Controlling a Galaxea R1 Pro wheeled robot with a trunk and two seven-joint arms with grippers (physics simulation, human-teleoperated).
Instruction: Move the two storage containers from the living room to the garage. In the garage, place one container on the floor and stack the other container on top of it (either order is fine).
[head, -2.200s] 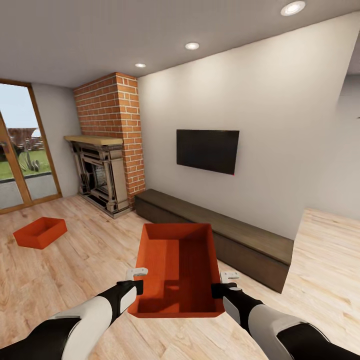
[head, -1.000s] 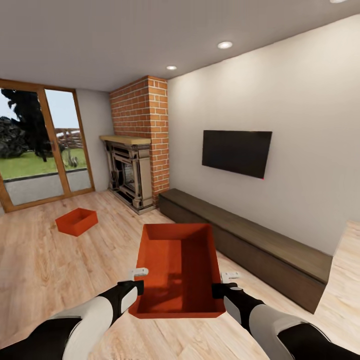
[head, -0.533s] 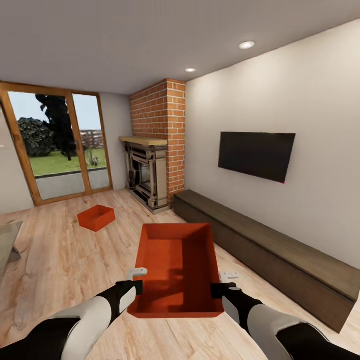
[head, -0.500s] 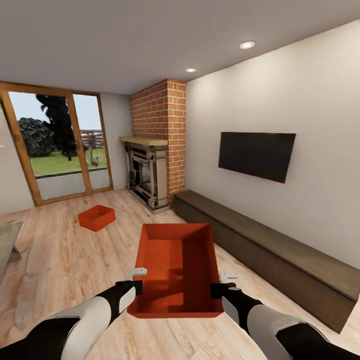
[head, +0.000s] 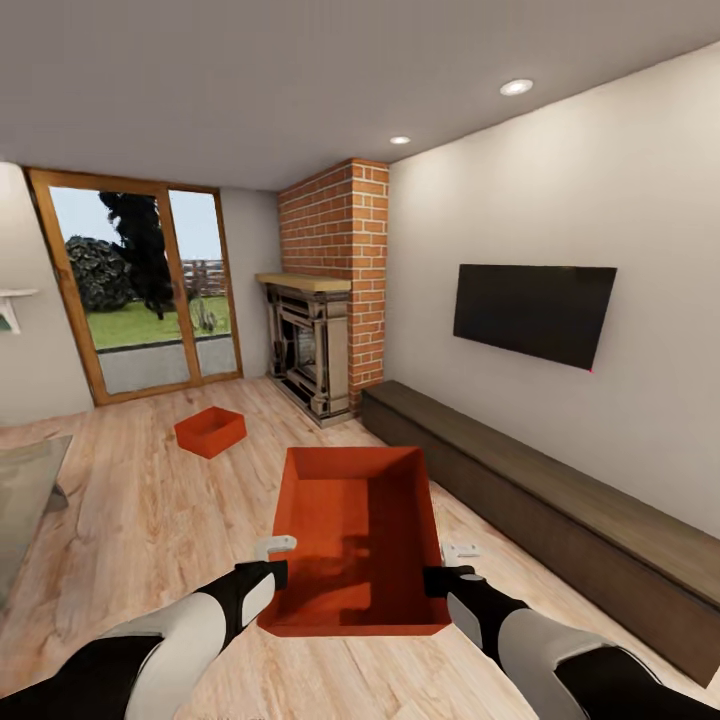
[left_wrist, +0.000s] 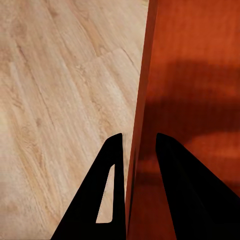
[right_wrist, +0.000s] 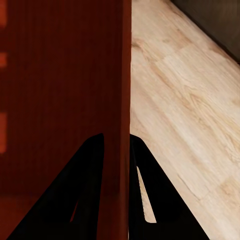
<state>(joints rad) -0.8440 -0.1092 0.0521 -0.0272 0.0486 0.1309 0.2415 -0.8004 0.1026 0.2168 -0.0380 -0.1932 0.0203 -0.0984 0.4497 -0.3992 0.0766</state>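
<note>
I hold an orange-red storage container (head: 355, 530) in front of me, above the living room's wood planks. My left gripper (head: 270, 572) is shut on its left wall (left_wrist: 142, 120), one finger (left_wrist: 112, 165) outside and one inside. On the opposite wall (right_wrist: 125, 90) my right gripper (head: 440, 578) is shut the same way. The second storage container (head: 210, 431) lies on the planks ahead to the left, near the glass doors. The garage is out of view.
A red-brick fireplace (head: 325, 330) stands ahead, with a black TV (head: 533, 313) on the cream wall to the right and a long dark low bench (head: 540, 510) under it. Wood-framed glass doors (head: 140, 295) are at the left. A grey surface's edge (head: 25, 500) juts in at far left.
The whole view has swung left: fireplace, TV and the far container slide rightward in the picture, and more of the glass doors shows. The held container and both grippers keep their places.
</note>
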